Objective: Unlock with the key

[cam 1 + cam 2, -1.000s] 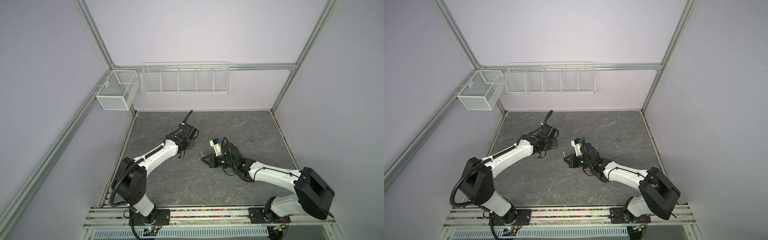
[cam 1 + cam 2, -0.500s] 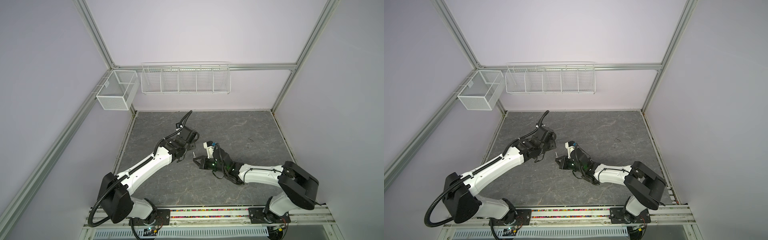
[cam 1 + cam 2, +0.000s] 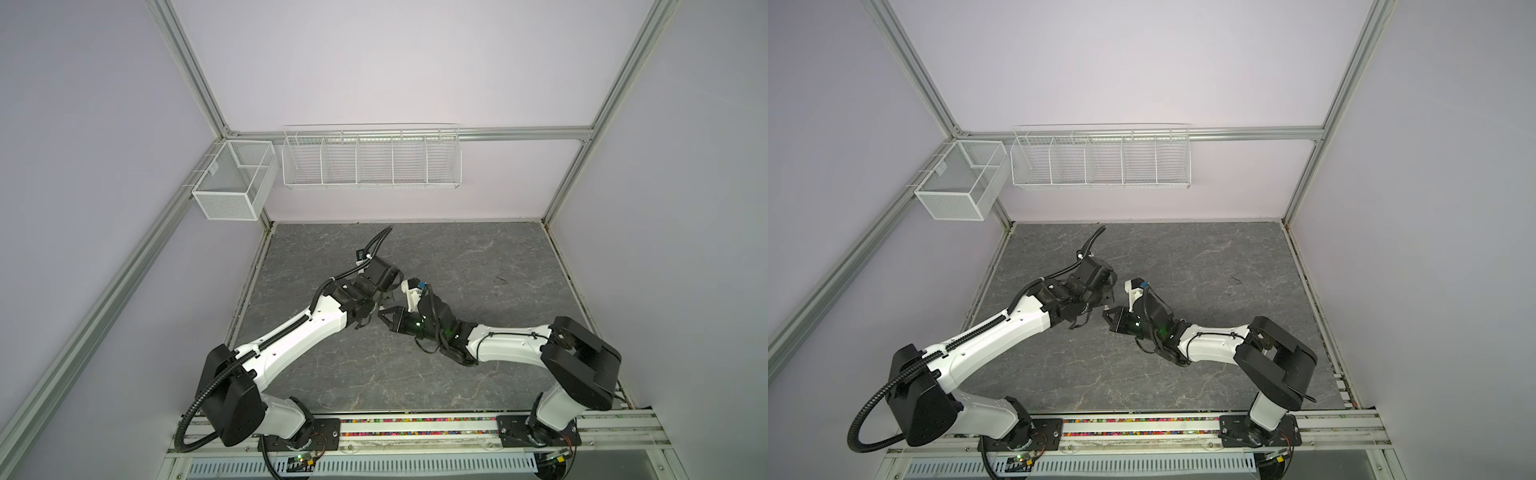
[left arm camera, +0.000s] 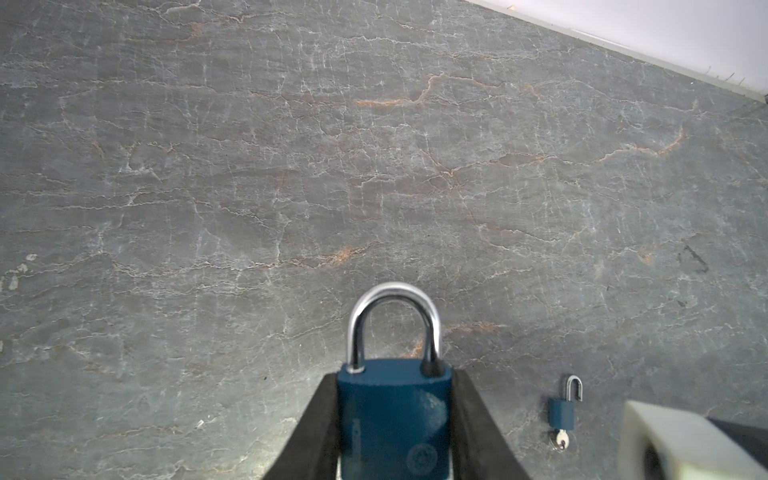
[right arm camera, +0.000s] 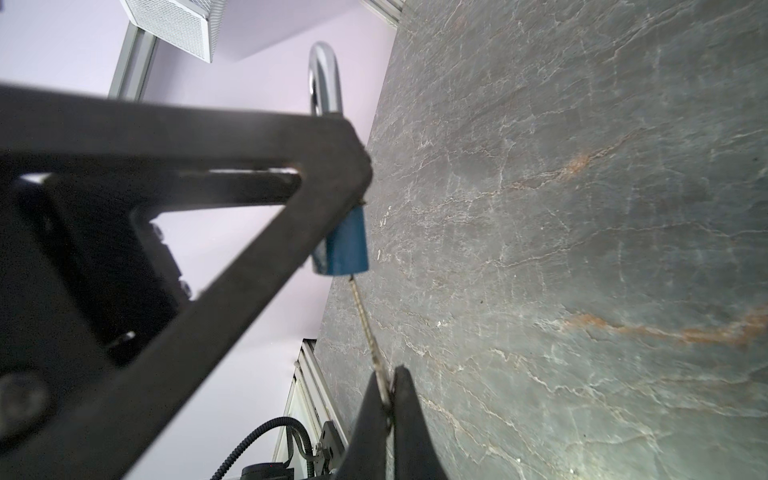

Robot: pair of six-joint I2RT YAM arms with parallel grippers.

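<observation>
1. Padlock [image 4: 394, 415]: blue, shackle closed; left jaws, part-spread, clamp its sides.
2. Key [image 5: 368, 328]: pinched between fully closed right jaws; tip touching padlock's base.
3. Worktop [image 4: 249, 166]: grey stone pattern, beneath padlock.

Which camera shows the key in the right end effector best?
Right wrist view: the key runs clearly from the right end effector to the base of the padlock. In both top views it is too small; the left wrist view misses it.
</observation>
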